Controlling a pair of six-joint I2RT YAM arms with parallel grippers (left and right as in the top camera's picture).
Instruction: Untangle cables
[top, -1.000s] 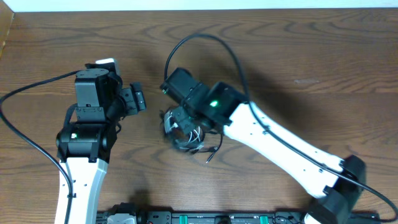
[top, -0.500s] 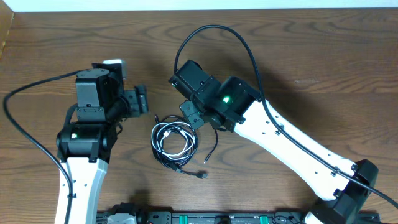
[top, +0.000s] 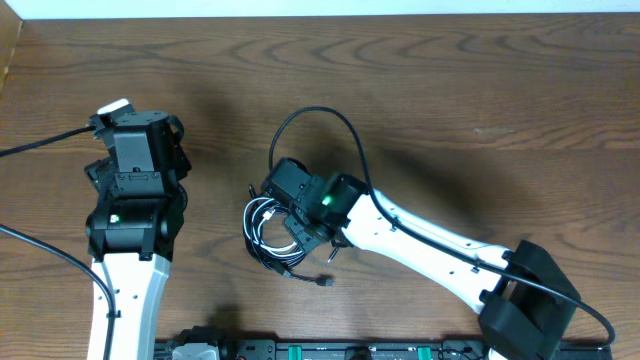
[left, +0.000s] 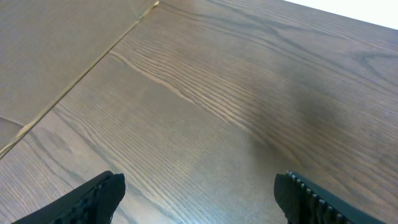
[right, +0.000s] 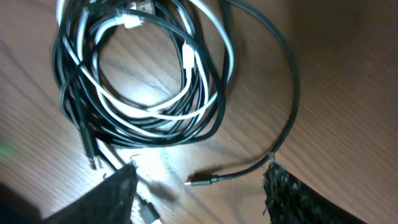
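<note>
Right wrist view: one tangle of cables (right: 205, 119), one white cord (right: 229, 56).

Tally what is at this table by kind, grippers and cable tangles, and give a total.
Grippers: 2, the left gripper and the right gripper
Cable tangles: 1, the cables in one coil
Total: 3

You see the cables (right: 143, 81) cut off by the top edge in the right wrist view. Overhead, the right arm (top: 420, 235) covers the coil's right side. Of the right gripper, you get only fingertips in its wrist view, cropped at the bottom edge.
</note>
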